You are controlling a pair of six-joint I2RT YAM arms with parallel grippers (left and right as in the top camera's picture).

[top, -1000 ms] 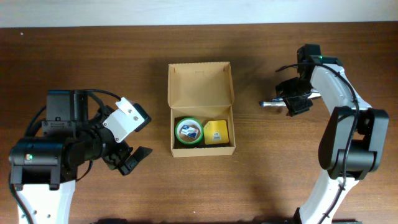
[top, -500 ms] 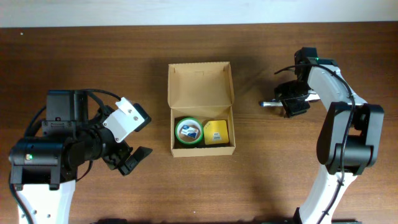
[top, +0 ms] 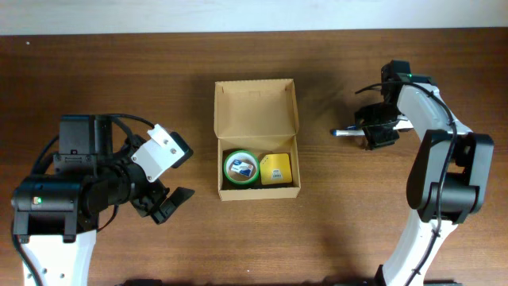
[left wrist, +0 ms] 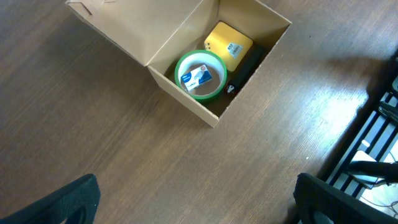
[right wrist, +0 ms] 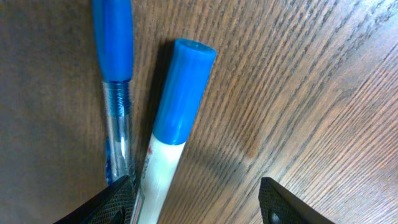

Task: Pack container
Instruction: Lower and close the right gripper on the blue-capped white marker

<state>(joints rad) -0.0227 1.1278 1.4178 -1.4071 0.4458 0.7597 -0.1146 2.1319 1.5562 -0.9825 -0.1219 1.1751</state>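
Green tape roll [top: 240,167] and yellow box [top: 275,169] sit in the container [top: 254,107] — my right gripper [right wrist: 202,202], jaws spread, straddles a marker [right wrist: 177,106] not yet packed.

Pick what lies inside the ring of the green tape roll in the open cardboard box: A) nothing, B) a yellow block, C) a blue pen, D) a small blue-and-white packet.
D: in the left wrist view a small blue-and-white packet lies within the green tape roll in the container, while the yellow block sits beside the roll.
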